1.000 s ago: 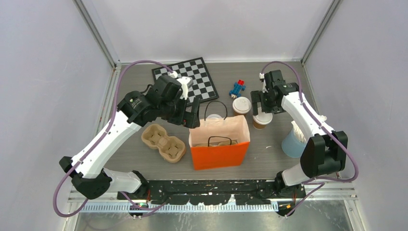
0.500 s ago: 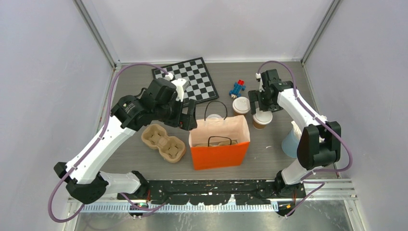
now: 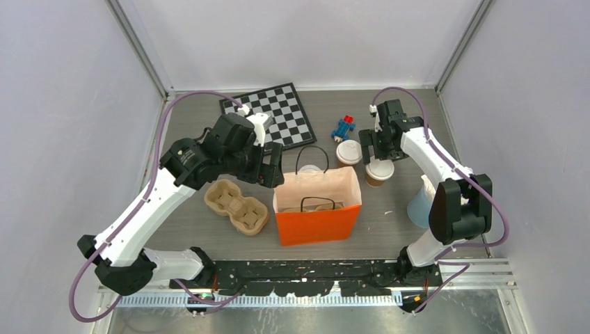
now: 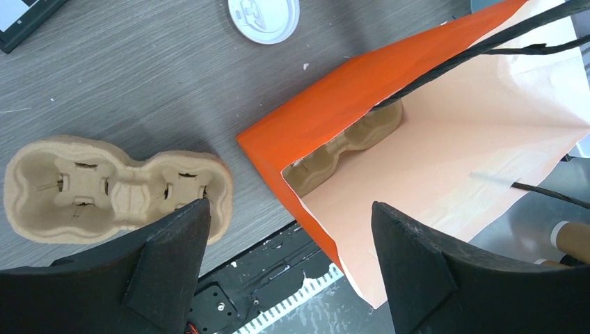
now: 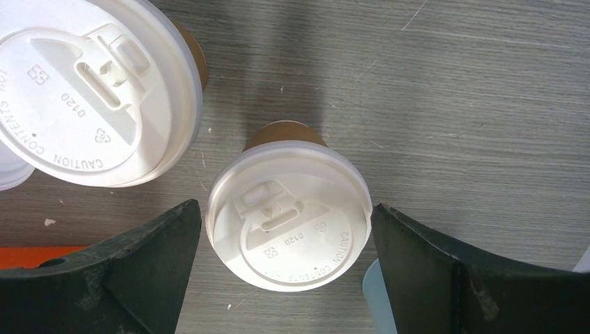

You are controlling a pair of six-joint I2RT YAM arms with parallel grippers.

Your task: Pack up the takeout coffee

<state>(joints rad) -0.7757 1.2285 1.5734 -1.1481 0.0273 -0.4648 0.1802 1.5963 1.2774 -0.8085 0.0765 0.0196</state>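
Under its lid (image 5: 289, 216), the cup (image 5: 282, 131) barely shows.

Embossed lettering showing in the right wrist view
The centre lid (image 5: 289, 214) and the upper-left lid (image 5: 90, 90) are each reading "CAUTION CONTENTS" and "0120"

Both arms are built alike from where I sit: white shells on the long links, black housings at every joint. My left arm (image 3: 149, 209) and right arm (image 3: 426, 152) each trail a mauve cable (image 3: 202, 92) from wrist to base. Both bases bolt onto a black rail (image 3: 313, 273) at six o'clock. The fingers (image 4: 167, 268) are matte black wedges with a grainy surface.
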